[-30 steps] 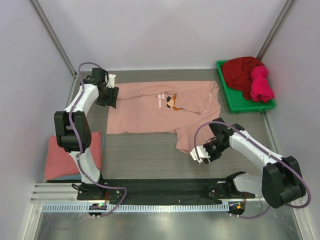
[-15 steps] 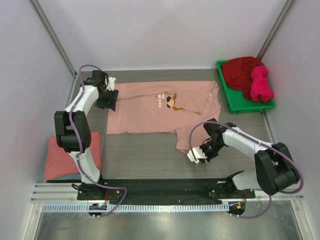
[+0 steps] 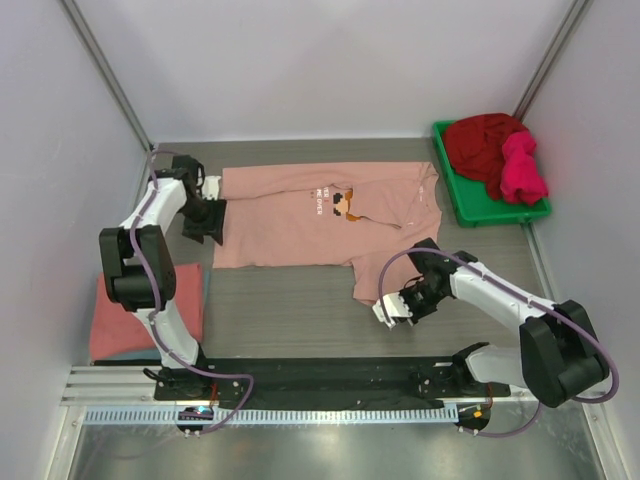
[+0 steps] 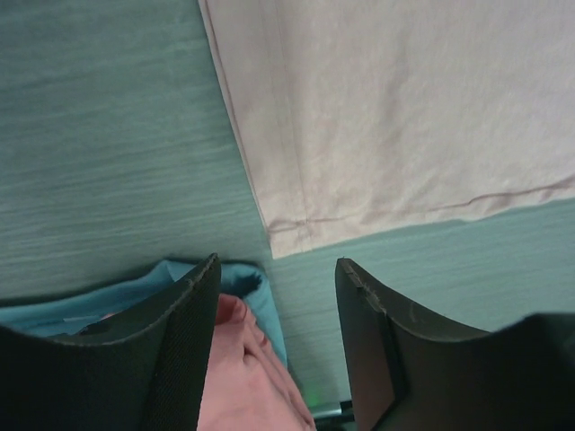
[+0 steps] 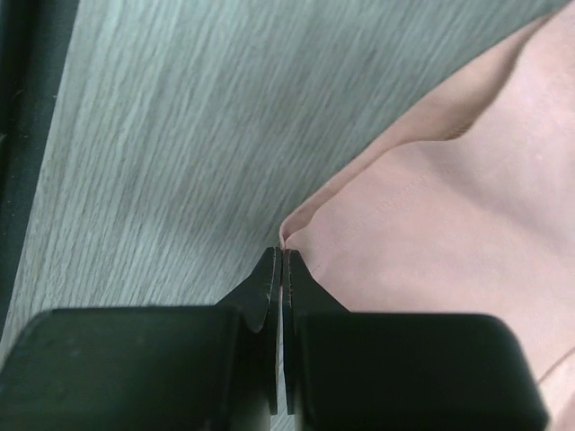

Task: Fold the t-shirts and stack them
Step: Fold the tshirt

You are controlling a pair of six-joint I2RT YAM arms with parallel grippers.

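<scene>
Done: red shirt [image 3: 125, 312] folded, near left.
Now: pink shirt [image 3: 300, 220] spread; my right jaws pinch its hem, left jaws open.
Todo: two shirts [image 3: 485, 142] in bin [image 3: 470, 215].

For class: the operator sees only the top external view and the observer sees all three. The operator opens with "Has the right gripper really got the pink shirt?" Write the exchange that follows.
Observer: Yes. The right wrist view shows the right gripper shut, with a small fold of the pink shirt edge pinched at its fingertips.
Operator: And is the left gripper holding anything?
Observer: No. The left wrist view shows the left gripper open, with nothing between its fingers. The shirt's corner lies just beyond the gap.
</scene>
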